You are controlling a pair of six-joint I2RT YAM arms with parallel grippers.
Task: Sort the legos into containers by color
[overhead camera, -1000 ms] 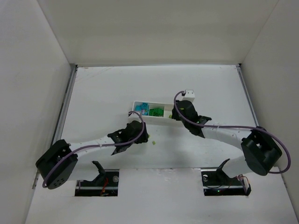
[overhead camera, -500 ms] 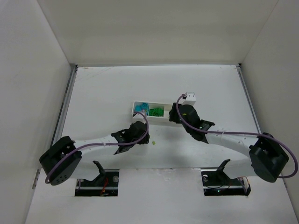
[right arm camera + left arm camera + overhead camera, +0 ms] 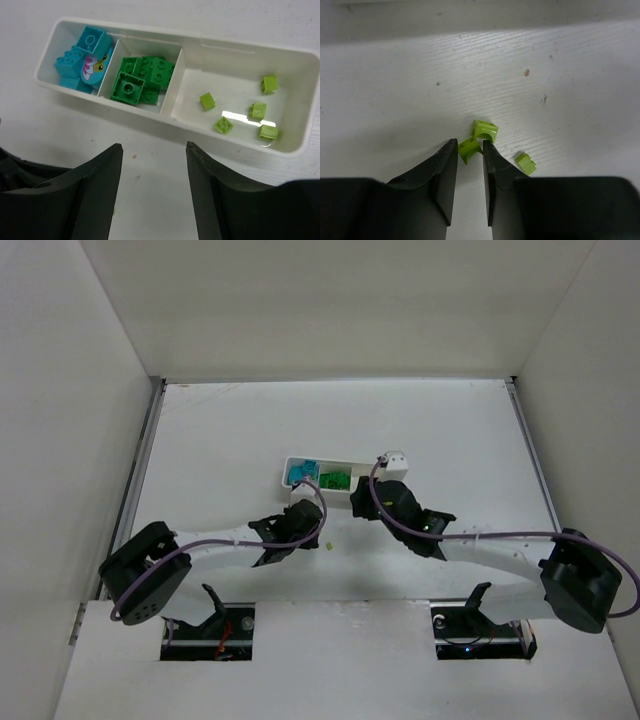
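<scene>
My left gripper (image 3: 470,145) is down on the table, its tips shut on a small yellow-green lego (image 3: 469,150). Two more yellow-green legos lie loose, one just past the tips (image 3: 486,129) and one to the right (image 3: 525,163). From above, the left gripper (image 3: 300,525) sits near the white tray (image 3: 290,462). My right gripper (image 3: 154,145) is open and holds nothing, hovering over bare table in front of the tray (image 3: 240,42). Cyan legos (image 3: 87,52) fill the left container, dark green legos (image 3: 142,77) the middle one, and several yellow-green legos (image 3: 207,101) the right one.
White enclosure walls ring the table, with a metal rail (image 3: 140,470) down the left side. In the top view the right arm (image 3: 480,540) crosses the table from the near right and its wrist covers the tray's right end. Two cut-outs (image 3: 208,630) lie at the near edge.
The left gripper's jaws have closed onto the yellow-green lego, and that arm has edged right. The right gripper opened, then drew back from over the tray toward the near left.
</scene>
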